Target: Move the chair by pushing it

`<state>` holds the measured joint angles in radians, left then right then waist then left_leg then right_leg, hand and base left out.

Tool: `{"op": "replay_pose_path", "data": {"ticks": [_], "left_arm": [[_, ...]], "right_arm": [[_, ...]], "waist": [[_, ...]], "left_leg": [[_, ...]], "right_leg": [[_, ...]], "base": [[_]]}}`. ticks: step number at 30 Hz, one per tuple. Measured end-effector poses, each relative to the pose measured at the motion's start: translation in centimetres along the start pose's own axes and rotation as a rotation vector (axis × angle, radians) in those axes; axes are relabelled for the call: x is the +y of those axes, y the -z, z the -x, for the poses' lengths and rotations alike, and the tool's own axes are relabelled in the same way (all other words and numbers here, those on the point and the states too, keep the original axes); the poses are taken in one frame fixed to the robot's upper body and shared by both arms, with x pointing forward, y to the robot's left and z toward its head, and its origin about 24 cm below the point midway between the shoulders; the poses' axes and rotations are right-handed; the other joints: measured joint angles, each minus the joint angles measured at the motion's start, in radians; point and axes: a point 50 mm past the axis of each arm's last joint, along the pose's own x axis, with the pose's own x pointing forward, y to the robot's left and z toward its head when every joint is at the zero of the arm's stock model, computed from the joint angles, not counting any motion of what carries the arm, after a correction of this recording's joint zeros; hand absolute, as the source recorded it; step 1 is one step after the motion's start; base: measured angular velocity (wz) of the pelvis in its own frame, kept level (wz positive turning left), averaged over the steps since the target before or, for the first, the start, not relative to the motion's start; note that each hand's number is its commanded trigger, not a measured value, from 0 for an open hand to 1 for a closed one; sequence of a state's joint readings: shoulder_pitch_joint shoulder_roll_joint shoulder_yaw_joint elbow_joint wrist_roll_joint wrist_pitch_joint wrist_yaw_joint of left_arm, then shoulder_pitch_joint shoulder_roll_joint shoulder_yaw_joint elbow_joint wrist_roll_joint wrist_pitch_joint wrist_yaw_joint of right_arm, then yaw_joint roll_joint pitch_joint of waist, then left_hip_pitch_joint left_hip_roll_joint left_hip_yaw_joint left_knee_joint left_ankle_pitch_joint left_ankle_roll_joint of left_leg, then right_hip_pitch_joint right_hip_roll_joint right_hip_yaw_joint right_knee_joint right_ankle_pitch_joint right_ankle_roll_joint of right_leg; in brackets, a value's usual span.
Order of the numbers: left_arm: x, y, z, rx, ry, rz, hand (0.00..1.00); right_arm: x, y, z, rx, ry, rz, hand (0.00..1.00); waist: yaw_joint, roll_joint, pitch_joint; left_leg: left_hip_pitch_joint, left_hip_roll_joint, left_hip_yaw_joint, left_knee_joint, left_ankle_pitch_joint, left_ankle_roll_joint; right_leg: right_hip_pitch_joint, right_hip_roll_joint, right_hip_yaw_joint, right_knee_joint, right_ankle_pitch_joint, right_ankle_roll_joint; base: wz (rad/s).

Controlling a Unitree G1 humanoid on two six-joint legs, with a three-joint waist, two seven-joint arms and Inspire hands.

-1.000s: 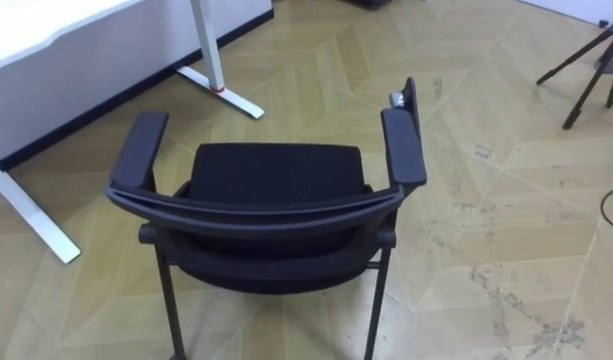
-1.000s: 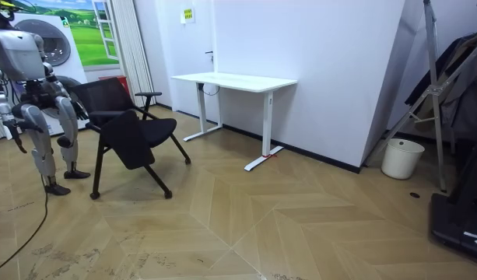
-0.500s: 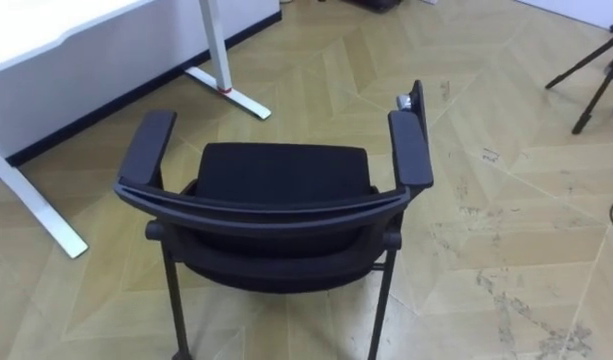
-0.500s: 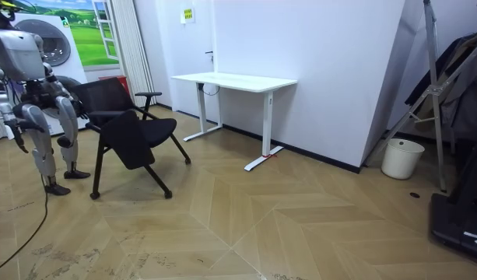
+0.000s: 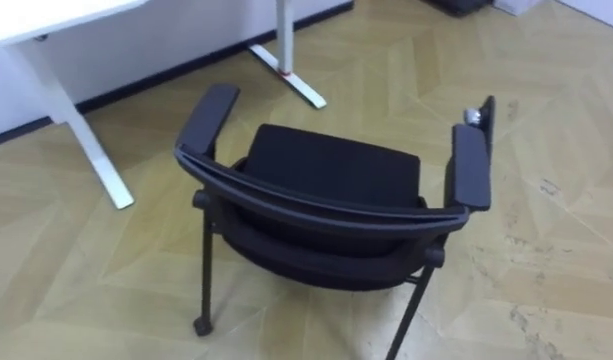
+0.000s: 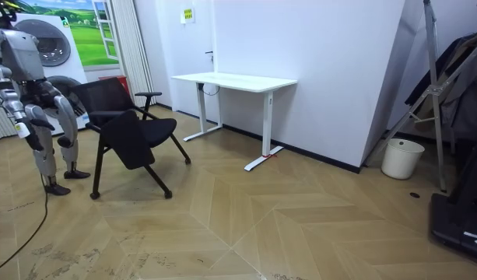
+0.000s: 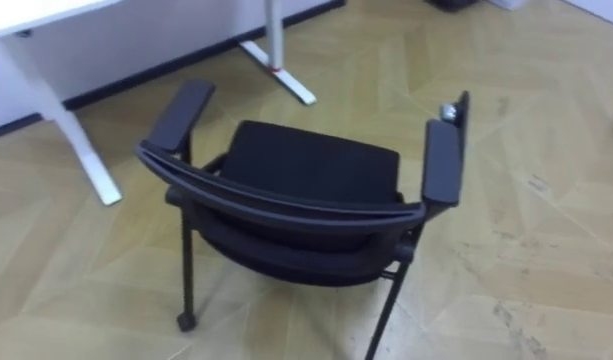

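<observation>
A black chair (image 5: pixel 331 165) with two padded armrests stands right in front of me on the wooden floor, seen from behind and above. Its curved backrest rim (image 5: pixel 316 208) is nearest to me and the seat points toward the white desk. In the room view I stand just behind the chair (image 6: pixel 125 128), at the room view's left. My right hand (image 6: pixel 25 131) hangs at my side, a little raised, clear of the backrest.
A white desk (image 6: pixel 234 80) stands against the wall beyond the chair; its leg (image 5: pixel 71 150) and floor foot (image 5: pixel 291 80) lie ahead to the left. A white bin (image 6: pixel 401 158) and a tripod (image 6: pixel 433 101) stand far off at the room view's right.
The eye view has shifted, so the chair sits further right and more of the desk leg shows. In the room view my right arm has lifted slightly; the chair stays put.
</observation>
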<state>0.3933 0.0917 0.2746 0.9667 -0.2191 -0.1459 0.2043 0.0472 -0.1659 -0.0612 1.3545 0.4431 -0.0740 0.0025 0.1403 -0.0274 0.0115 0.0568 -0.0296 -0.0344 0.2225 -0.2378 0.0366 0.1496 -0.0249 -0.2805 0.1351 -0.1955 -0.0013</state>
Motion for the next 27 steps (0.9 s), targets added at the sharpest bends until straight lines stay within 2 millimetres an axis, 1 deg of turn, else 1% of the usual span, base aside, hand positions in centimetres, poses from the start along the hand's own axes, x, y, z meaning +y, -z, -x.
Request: {"op": "replay_pose_path", "data": {"ticks": [1,2,3,4,6,8,10,12,13,14,16,17,19,20,22,23,24,25,26,27], "left_arm": [[0.2,0.0,0.1,-0.008,-0.011,0.024,0.0],[0.3,0.0,0.1,-0.011,-0.016,0.032,0.0],[0.5,-0.2,0.2,-0.022,-0.022,0.04,0.0],[0.6,-0.6,0.2,-0.043,-0.033,0.05,0.0],[1.2,-1.1,0.3,-0.079,-0.067,0.072,0.0],[1.7,-2.0,0.4,-0.133,-0.108,0.099,0.0],[2.2,-3.6,0.5,-0.217,-0.177,0.138,0.0],[2.6,-4.7,0.6,-0.276,-0.241,0.153,0.0],[2.8,-5.9,0.8,-0.32,-0.281,0.173,0.0],[3.0,-6.5,0.9,-0.347,-0.301,0.18,0.0],[3.6,-8.9,1.7,-0.474,-0.377,0.176,0.0],[3.7,-9.5,1.8,-0.504,-0.394,0.169,0.0],[3.9,-11.7,2.5,-0.61,-0.461,0.157,0.0],[3.9,-12.2,2.7,-0.639,-0.472,0.154,0.0],[3.7,-14.4,3.8,-0.763,-0.513,0.125,0.0],[3.6,-14.9,4.1,-0.791,-0.521,0.12,0.0],[3.3,-15.9,4.7,-0.849,-0.536,0.107,0.0],[3.1,-16.8,5.3,-0.909,-0.549,0.089,0.0],[3.0,-17.1,5.6,-0.937,-0.555,0.076,0.0],[2.7,-17.8,6.2,-0.996,-0.568,0.04,0.0]], "right_arm": [[0.0,-0.2,0.0,-0.009,0.001,0.005,0.0],[-0.1,-0.2,0.0,-0.013,0.001,0.007,0.0],[-0.1,-0.2,0.0,-0.017,0.003,0.011,0.0],[-0.1,-0.2,0.0,-0.018,0.004,0.019,0.0],[-0.1,-0.3,0.0,-0.027,0.005,0.018,0.0],[-0.3,-0.3,0.0,-0.039,0.01,0.016,0.0],[-0.4,-0.5,0.0,-0.057,0.021,0.003,0.0],[-0.5,-0.8,0.0,-0.072,0.029,-0.001,0.0],[-0.6,-0.8,0.0,-0.076,0.035,-0.007,0.0],[-0.6,-0.7,0.1,-0.078,0.039,-0.009,0.0],[-0.9,-0.5,0.1,-0.077,0.057,-0.01,0.0],[-0.9,-0.5,0.1,-0.078,0.059,-0.018,0.0],[-1.0,-0.7,0.1,-0.081,0.069,-0.029,0.0],[-1.1,-0.7,0.1,-0.081,0.07,-0.031,0.0],[-1.1,-0.7,0.1,-0.08,0.071,-0.028,0.0],[-1.1,-0.6,0.1,-0.08,0.07,-0.027,0.0],[-1.1,-0.6,0.1,-0.077,0.068,-0.027,0.0],[-1.1,-0.4,0.1,-0.074,0.07,-0.026,0.0],[-1.2,-0.4,0.1,-0.073,0.072,-0.026,0.0],[-1.2,-0.3,0.2,-0.073,0.074,-0.022,0.0]], "waist": [[0.002,0.005,-0.0002],[0.002,0.005,-0.0005],[0.004,0.012,-0.0029],[0.007,0.015,-0.0052],[0.013,0.015,-0.0044],[0.025,0.018,-0.0066],[0.029,0.018,-0.0066],[0.031,0.021,-0.0084],[0.029,0.022,-0.0087],[0.03,0.022,-0.0087],[0.034,0.024,-0.0085],[0.034,0.026,-0.0086],[0.034,0.034,-0.0082],[0.032,0.034,-0.0081],[0.027,0.037,-0.008],[0.026,0.038,-0.008],[0.024,0.039,-0.0077],[0.021,0.036,-0.0087],[0.019,0.038,-0.008],[0.013,0.031,-0.0106]], "left_leg": [[-0.001,-0.001,-0.004,0.001,0.0,0.0],[-0.001,-0.002,-0.008,0.001,0.0,0.0],[-0.002,-0.001,-0.013,0.003,0.0,0.0],[-0.002,0.0,-0.014,0.004,0.0,0.0],[0.001,0.0,-0.008,0.003,0.001,0.0],[0.005,0.0,-0.003,0.002,0.001,0.0],[0.005,0.0,-0.007,0.002,0.001,0.0],[0.004,0.0,-0.009,0.001,0.001,0.001],[0.006,0.0,-0.011,0.001,0.001,0.001],[0.007,0.0,-0.013,0.0,0.001,0.001],[0.012,-0.001,-0.015,0.0,0.001,0.001],[0.011,-0.001,-0.014,0.0,0.001,0.001],[0.007,-0.001,-0.015,0.0,0.001,0.001],[0.007,-0.001,-0.017,0.0,0.001,0.001],[0.008,0.0,-0.02,0.001,0.001,0.0],[0.008,0.0,-0.021,0.002,0.001,0.0],[0.008,0.0,-0.022,0.003,0.001,0.0],[0.009,-0.001,-0.023,0.003,0.001,0.0],[0.009,-0.001,-0.024,0.003,0.001,0.0],[0.009,-0.002,-0.024,0.001,0.001,0.0]], "right_leg": [[0.007,0.0,-0.007,0.0,0.0,0.0],[0.008,-0.001,-0.012,0.0,0.0,0.0],[0.006,-0.002,-0.021,0.0,0.0,0.0],[0.004,-0.002,-0.021,0.0,0.0,0.0],[0.006,-0.002,-0.02,0.0,0.0,0.0],[0.009,-0.002,-0.019,0.0,-0.001,0.0],[0.009,-0.003,-0.021,0.001,0.0,0.0],[0.008,-0.003,-0.019,0.001,0.0,0.0],[0.01,-0.003,-0.019,0.001,0.0,0.0],[0.012,-0.003,-0.02,0.001,0.0,0.0],[0.016,-0.002,-0.023,0.001,0.0,0.0],[0.015,-0.002,-0.023,0.001,0.0,0.0],[0.011,-0.001,-0.022,0.0,0.0,0.0],[0.011,-0.001,-0.022,0.0,0.0,0.0],[0.009,-0.001,-0.022,0.0,0.0,0.0],[0.008,-0.001,-0.023,-0.001,0.0,0.0],[0.008,0.0,-0.022,-0.001,0.0,0.0],[0.009,0.0,-0.024,-0.001,0.0,0.0],[0.01,0.0,-0.025,-0.001,0.0,0.0],[0.01,-0.001,-0.026,-0.001,0.0,0.0]], "base": [[0.11],[0.14],[0.11],[0.06],[-0.03],[-0.05],[0.0],[0.0],[0.0],[0.06],[0.03],[0.0],[0.0],[0.05],[0.02],[0.0],[0.04],[0.04],[0.0],[0.0]]}}
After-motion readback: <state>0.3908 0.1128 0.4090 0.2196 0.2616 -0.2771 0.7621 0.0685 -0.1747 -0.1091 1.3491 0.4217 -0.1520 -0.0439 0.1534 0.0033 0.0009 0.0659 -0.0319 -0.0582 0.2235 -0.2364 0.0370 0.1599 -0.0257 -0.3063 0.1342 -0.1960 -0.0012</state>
